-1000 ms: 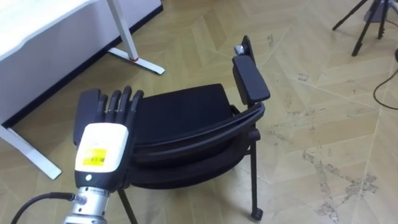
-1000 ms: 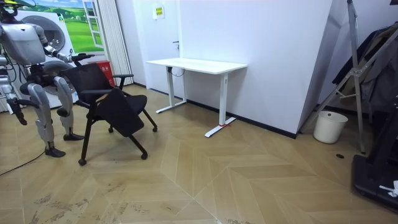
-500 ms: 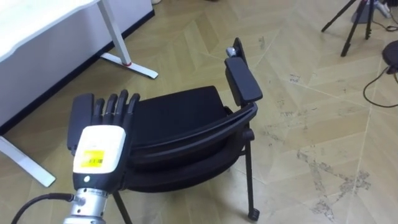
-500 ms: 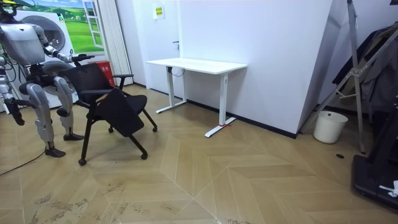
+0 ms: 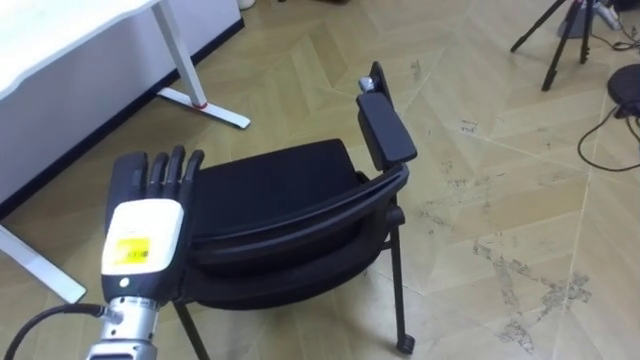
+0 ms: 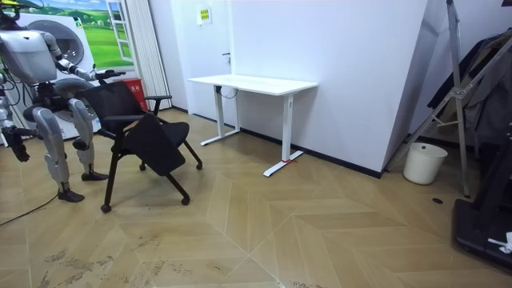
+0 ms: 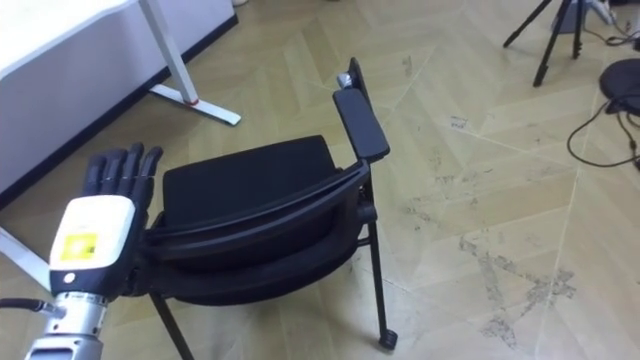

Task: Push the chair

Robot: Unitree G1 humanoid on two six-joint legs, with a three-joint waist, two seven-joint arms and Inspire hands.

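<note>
A black chair [image 5: 270,185] with armrests and small castors stands on the wood floor just in front of me, its backrest nearest to me. My left hand [image 5: 140,225] is held flat over the chair's left side, fingers straight and pointing forward, and it hides the left armrest. I cannot tell whether it touches the chair. The right armrest [image 5: 385,130] shows in full. In the room view I stand behind the chair [image 6: 136,120] at the room view's left, left hand [image 6: 104,75] stretched out above the backrest. My right hand [image 6: 18,148] hangs low by my side.
A white desk [image 5: 60,40] with a white foot [image 5: 205,105] stands ahead on the left; the room view shows this desk [image 6: 252,82] against the wall. A tripod [image 5: 560,40] and a dark cable [image 5: 600,130] lie at the far right. A white bucket [image 6: 424,162] stands by the wall.
The eye view has shifted a little. My left hand has drifted slightly left and down in the picture. In the room view the chair stays where it was.
</note>
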